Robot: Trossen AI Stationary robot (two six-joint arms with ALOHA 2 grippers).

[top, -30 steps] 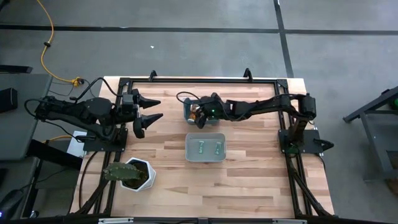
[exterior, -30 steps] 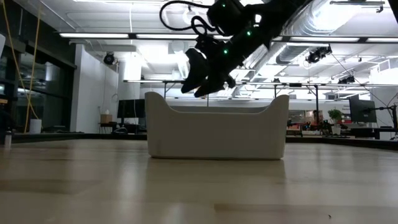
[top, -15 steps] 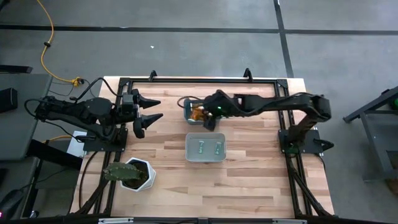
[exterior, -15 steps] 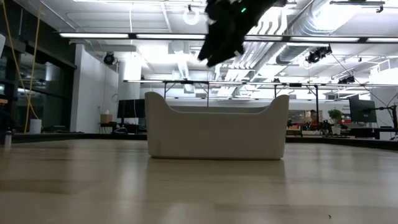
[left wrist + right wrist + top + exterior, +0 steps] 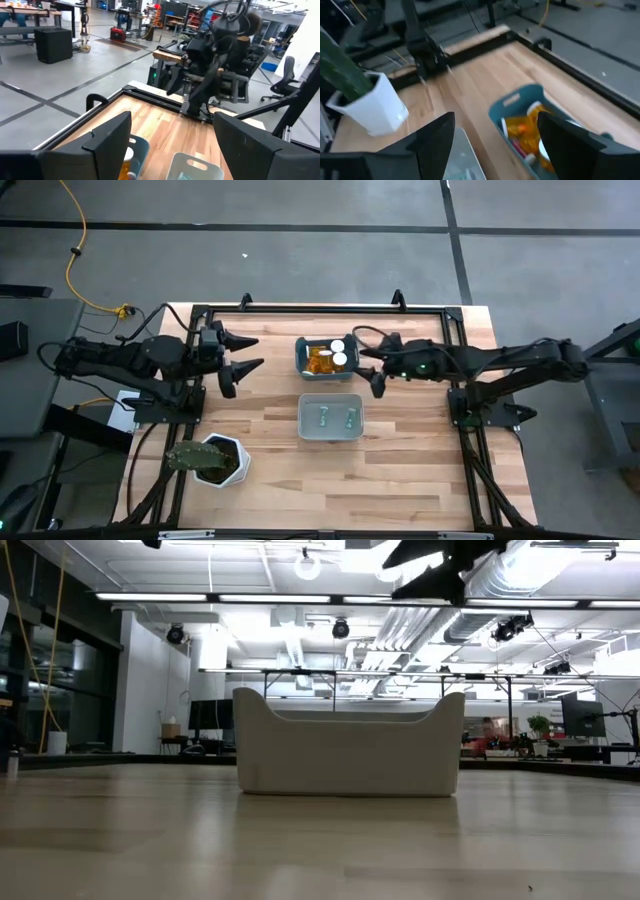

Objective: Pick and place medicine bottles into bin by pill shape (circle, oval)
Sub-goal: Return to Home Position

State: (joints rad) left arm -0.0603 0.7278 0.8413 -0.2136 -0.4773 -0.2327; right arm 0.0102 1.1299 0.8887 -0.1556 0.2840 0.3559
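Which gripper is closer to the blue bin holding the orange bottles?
Right. The right gripper is open just off the blue bin's right side; the left gripper, also open, sits farther off to the bin's left.

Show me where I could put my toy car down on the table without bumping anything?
The widest bare wood lies between the gray bin and the right edge of the table. A narrower bare strip runs between the white plant pot and the gray bin. Crowded: around the blue bin, with the left gripper and right gripper open on either side.
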